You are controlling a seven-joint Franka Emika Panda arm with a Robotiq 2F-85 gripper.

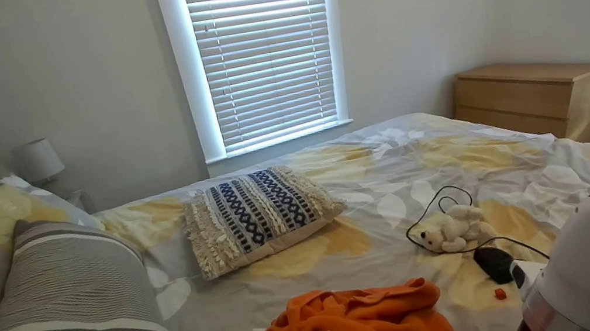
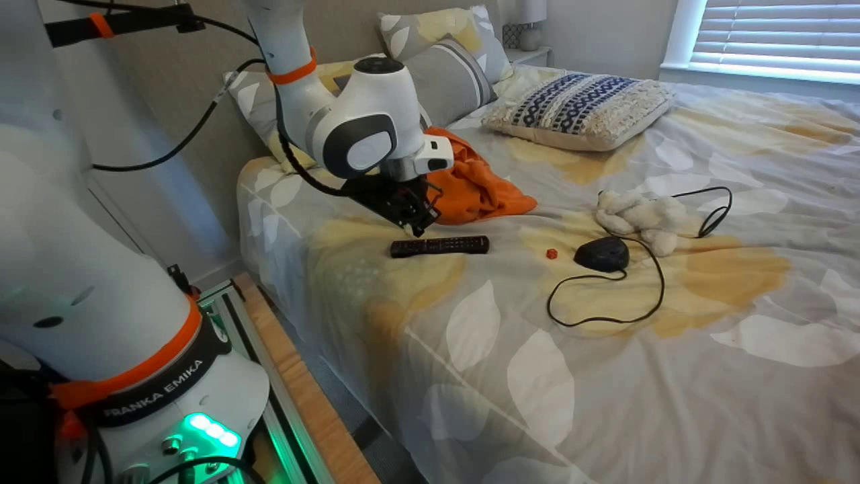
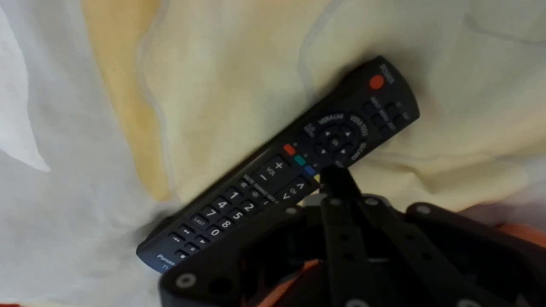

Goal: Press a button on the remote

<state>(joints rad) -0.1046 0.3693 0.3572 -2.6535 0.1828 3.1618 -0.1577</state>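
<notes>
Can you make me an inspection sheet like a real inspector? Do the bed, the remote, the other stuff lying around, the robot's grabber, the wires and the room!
Surface: flowered bedspread, wrinkled.
Job's things: black remote, lying buttons up; red power button in plain sight.
Clutter: orange cloth, white stuffed toy, dark computer mouse, small red object.
Grippers: end effector looks shut, nothing seen in it; its tips overlap the remote in the wrist view, but touching or not, I can't tell.
Cables: thin black cord looped near mouse and toy; thicker cable along the robot arm.
Surroundings: window blinds, lamp, wooden dresser.
</notes>
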